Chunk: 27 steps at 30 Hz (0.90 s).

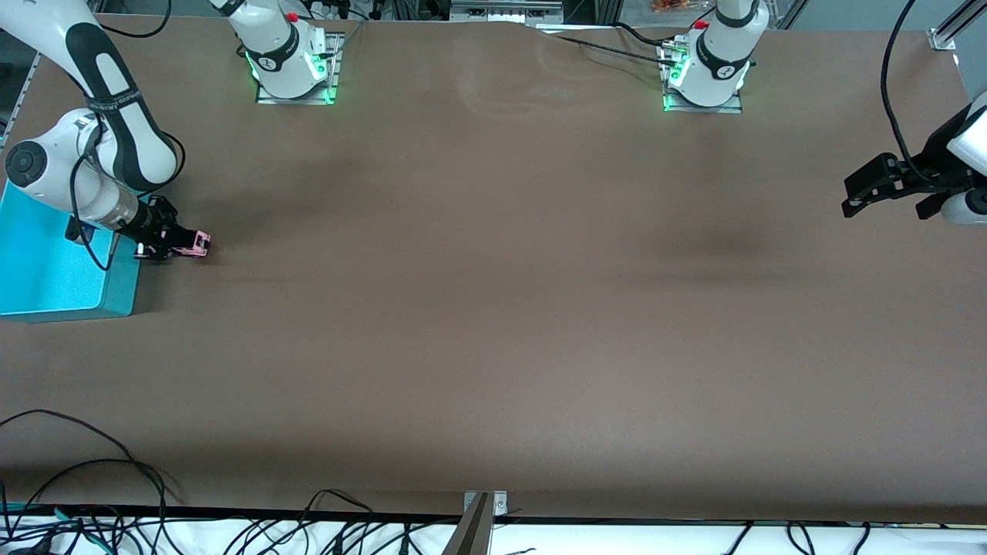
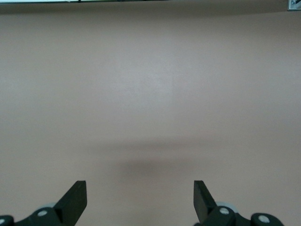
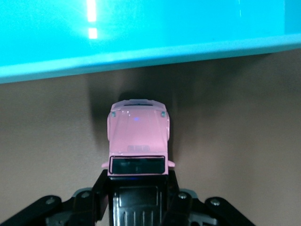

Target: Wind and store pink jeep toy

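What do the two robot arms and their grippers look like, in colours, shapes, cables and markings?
Both arms have rounded white shells with black joint bands. Each base is lit green at its foot and has a red button on top. The right arm carries small lettering on a black band and a thin black cable along it. The left gripper and right gripper are black, with two flat fingers. A black cable hangs by the left arm.
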{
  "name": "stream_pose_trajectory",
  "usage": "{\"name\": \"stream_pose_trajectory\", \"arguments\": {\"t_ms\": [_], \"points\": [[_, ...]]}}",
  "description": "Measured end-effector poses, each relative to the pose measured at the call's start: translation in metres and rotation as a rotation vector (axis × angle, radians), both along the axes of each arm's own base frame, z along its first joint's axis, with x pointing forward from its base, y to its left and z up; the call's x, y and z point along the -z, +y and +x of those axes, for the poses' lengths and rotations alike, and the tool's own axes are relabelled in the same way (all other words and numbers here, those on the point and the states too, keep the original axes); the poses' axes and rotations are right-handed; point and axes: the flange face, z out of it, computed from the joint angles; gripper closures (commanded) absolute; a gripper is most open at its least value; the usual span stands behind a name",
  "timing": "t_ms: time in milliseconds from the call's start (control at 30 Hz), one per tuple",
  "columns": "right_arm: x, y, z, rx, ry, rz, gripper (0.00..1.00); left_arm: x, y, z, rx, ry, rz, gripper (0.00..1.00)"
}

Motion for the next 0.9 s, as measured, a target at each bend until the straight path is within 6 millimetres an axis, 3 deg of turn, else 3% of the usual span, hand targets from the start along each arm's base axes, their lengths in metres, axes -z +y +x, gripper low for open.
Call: {"name": "stream_pose_trajectory", "arguments": {"t_ms": [233,567,733,900], "points": [[-0.02,0.008,0.007,0.017,-0.01,0.006,0.88,0.0,-0.003,0.0,0.005,0.0,0.0,0.0],[-0.07,0.033,0.031,0.035,0.003,0.027,0.88,0.0,-0.003,0.0,0.005,0.0,0.0,0.0],[-0.104,0.027,0.049,0.036,0.038,0.041,0.88,0.0,-0.004,0.0,0.006,0.0,0.0,0.0],[-0.134,0.009,0.06,0.04,0.055,0.046,0.88,0.0,-0.004,0.0,0.007,0.0,0.0,0.0]]}}
